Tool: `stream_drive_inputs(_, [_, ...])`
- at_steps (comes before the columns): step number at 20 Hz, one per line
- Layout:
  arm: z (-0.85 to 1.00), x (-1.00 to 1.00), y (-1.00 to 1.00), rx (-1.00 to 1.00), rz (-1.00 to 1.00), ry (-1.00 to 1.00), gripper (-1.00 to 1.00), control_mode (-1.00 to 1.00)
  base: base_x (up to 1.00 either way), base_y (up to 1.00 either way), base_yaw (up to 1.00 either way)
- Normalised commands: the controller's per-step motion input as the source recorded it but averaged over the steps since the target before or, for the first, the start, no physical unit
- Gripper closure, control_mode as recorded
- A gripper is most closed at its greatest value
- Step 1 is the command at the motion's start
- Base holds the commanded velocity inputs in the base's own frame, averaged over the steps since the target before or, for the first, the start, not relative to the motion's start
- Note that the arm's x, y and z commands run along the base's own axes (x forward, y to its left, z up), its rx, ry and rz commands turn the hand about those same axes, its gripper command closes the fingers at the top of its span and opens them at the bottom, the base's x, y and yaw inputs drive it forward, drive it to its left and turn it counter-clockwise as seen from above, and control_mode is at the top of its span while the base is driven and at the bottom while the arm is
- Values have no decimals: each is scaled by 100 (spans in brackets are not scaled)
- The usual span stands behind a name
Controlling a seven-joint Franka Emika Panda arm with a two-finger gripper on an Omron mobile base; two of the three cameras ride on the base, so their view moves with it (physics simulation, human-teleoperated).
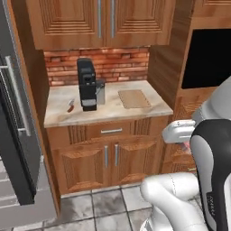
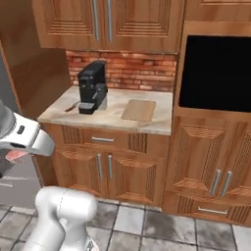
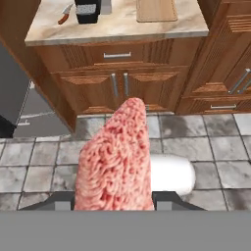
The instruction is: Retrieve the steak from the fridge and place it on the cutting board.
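The gripper [image 3: 113,203] pinched the steak [image 3: 115,159], which stuck out ahead of the hand over the tiled floor [image 3: 44,162], carried clear of the fridge [image 1: 13,135]. Beyond it, the cutting board [image 3: 156,10] lay bare on the countertop [image 3: 117,29]. A black coffee machine [image 1: 87,83] stood just beside it, and lower cabinets [image 3: 117,83] fronted the approach.

Even, soft rendered light fills the kitchen with no glare and only faint shadows under the upper cabinets [image 1: 99,22] and beside the coffee machine [image 1: 87,84]. All views are low-resolution and slightly blurred; the steak [image 3: 117,162] in the hand view looks coarse and pixelated up close.
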Motion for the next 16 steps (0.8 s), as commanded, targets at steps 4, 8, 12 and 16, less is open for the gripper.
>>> stream_drive_inputs(4, [0,0,0,0,0,0,100,100,94,-89,0])
stream_drive_inputs(8, [0,0,0,0,0,0,100,100,96,-4,0])
stream_drive_inputs(12, [0,0,0,0,0,0,100,100,86,2,0])
stream_drive_inputs(16, [0,0,0,0,0,0,100,100,74,1,0])
